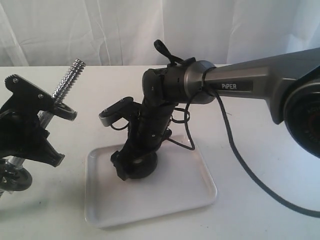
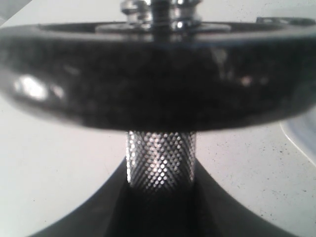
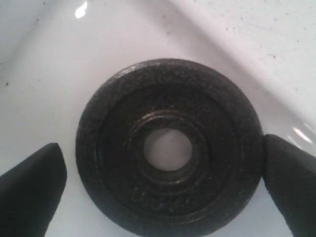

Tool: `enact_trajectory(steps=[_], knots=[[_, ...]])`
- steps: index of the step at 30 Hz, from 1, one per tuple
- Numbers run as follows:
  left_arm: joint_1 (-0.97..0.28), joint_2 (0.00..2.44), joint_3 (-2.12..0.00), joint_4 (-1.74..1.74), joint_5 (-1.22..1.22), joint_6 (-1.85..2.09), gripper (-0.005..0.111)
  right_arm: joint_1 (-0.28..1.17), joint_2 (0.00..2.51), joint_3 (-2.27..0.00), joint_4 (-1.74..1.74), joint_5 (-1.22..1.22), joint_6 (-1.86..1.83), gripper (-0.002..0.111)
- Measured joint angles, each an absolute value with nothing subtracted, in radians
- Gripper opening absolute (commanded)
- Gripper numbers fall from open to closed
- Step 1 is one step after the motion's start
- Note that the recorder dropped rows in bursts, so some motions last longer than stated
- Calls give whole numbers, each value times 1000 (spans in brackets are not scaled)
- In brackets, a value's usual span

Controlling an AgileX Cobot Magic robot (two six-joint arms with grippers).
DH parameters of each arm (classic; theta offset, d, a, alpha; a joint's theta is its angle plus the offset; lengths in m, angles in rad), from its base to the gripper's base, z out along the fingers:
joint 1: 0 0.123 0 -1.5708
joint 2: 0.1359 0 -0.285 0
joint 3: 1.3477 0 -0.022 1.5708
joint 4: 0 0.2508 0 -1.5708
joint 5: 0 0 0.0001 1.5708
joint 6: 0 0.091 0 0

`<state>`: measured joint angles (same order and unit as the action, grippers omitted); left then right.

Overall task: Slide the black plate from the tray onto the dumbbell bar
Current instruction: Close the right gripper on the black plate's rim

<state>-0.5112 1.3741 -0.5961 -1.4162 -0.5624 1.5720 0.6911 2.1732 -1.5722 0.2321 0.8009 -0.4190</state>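
Note:
The black plate (image 3: 217, 123) lies flat in the white tray (image 1: 165, 200), its centre hole facing up. My right gripper (image 3: 160, 145) hangs straight over it, open, with one finger (image 3: 29, 192) on each side of the rim. In the exterior view the plate (image 1: 146, 169) is mostly hidden under that gripper. My left gripper (image 2: 160, 180) is shut on the knurled middle of the dumbbell bar (image 2: 160, 155). It holds the bar tilted at the left, threaded end (image 1: 70, 80) pointing up and to the right.
Another black plate (image 2: 158, 84) sits on the bar's lower end (image 1: 15, 179), with a chrome nut (image 2: 163, 12) beyond it. The right arm's cable (image 1: 235, 150) trails over the table right of the tray. A white curtain hangs behind.

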Motion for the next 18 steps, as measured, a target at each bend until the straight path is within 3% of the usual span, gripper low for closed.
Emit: enact_trajectory(steps=[18], knots=[[-511, 1374, -596, -1416, -564, 1572, 0, 730, 2192, -1582, 154, 774, -419, 105]])
